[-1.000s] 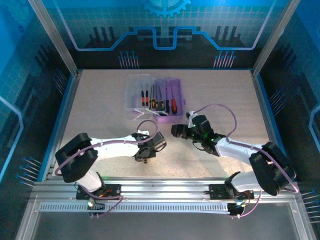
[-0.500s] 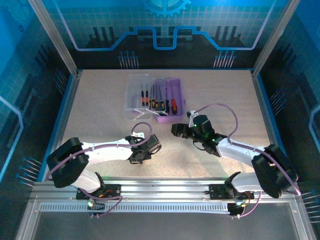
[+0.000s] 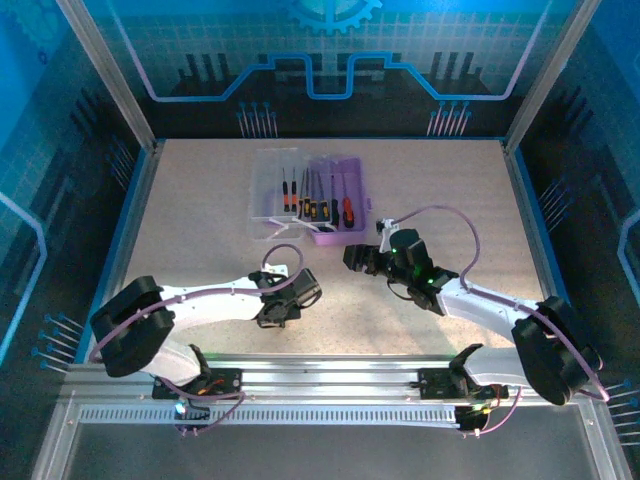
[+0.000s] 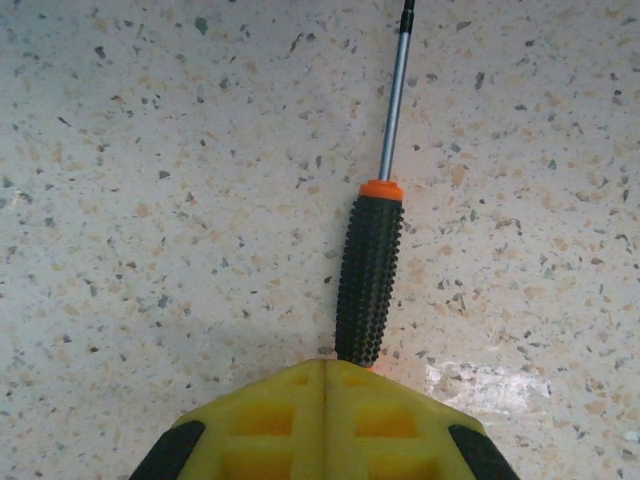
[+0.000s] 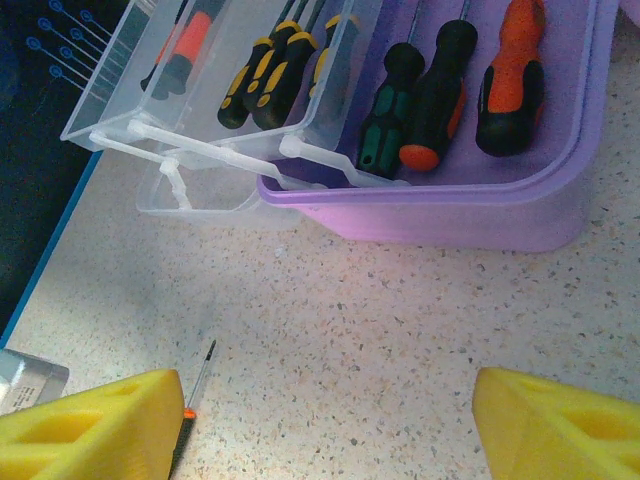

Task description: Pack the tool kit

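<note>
In the last second the left hand (image 3: 283, 310) has stayed about where it was and squeezed fully closed. Its yellow pads (image 4: 260, 420) now meet along a seam with no gap showing. A loose screwdriver (image 4: 372, 270) with a black ribbed handle and an orange collar lies flat on the desk straight ahead of those pads. Its butt end disappears right at their tips, just to one side of the seam. Whether the end is truly pinched or the pads have closed beside it cannot be told from here. With the pads pressed so tight together, the hold looks thin at best. The right hand (image 3: 357, 260) has barely shifted. It hangs wide open and empty just near of the case (image 3: 340, 205), its two pads well apart in its own view. The purple case sits open toward the middle of the far edge, untouched, with the clear lid (image 3: 270, 190) folded out beside it. The other screwdrivers (image 5: 440, 85) already lie in both halves — green, red and orange-black handles in the purple part, yellow-black ones in the clear part. This looks like the last loose tool being picked up, so the task seems well along, with the lid not yet shut. A lift now would show whether the hold is real.
</note>
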Controlling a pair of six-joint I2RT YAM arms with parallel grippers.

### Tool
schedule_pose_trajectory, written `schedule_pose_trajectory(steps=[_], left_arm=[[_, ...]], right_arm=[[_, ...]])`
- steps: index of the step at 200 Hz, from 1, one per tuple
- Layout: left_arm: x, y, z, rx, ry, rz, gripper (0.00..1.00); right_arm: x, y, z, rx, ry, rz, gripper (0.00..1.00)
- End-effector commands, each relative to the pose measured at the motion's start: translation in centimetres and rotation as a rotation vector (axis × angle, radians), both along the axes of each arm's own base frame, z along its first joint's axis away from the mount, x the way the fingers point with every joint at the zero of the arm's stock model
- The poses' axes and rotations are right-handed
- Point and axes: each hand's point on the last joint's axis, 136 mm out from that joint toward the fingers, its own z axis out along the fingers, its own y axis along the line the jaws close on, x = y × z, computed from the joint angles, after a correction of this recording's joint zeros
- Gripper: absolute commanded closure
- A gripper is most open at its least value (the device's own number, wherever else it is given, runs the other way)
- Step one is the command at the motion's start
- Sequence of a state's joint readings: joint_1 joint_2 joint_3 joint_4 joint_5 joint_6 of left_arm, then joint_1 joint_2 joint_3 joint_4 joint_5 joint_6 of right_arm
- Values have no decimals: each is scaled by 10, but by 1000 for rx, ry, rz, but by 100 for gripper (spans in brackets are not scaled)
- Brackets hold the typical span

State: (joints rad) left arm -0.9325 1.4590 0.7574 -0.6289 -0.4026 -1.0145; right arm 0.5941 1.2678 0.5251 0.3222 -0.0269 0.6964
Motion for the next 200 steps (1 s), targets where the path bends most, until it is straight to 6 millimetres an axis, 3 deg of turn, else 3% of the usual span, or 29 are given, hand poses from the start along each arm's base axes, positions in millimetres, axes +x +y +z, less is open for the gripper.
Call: schedule_pose_trajectory(steps=[1,42,74,104,171,200], left_arm=[[8,0,23,7,-45,-21,97],[12,-5,39,-24,-69,-39,95],[12,5,33,28,-39,-37,70],[19,5,18,1,11,-45,59],[19,-3,-18,-5,95,-81,65],[14,2,-29,11,130,-62,74]], right_arm=[[4,-7,-2,-11,-1,-28,23],[5,-6,-6,-14,10,-25,23],[5,-5,-7,-14,14,-23,22],[6,-5,-9,-16,21,-24,22],[6,-7,-10,-21,19,-30,22],[6,-5,-8,-13,20,-25,22]])
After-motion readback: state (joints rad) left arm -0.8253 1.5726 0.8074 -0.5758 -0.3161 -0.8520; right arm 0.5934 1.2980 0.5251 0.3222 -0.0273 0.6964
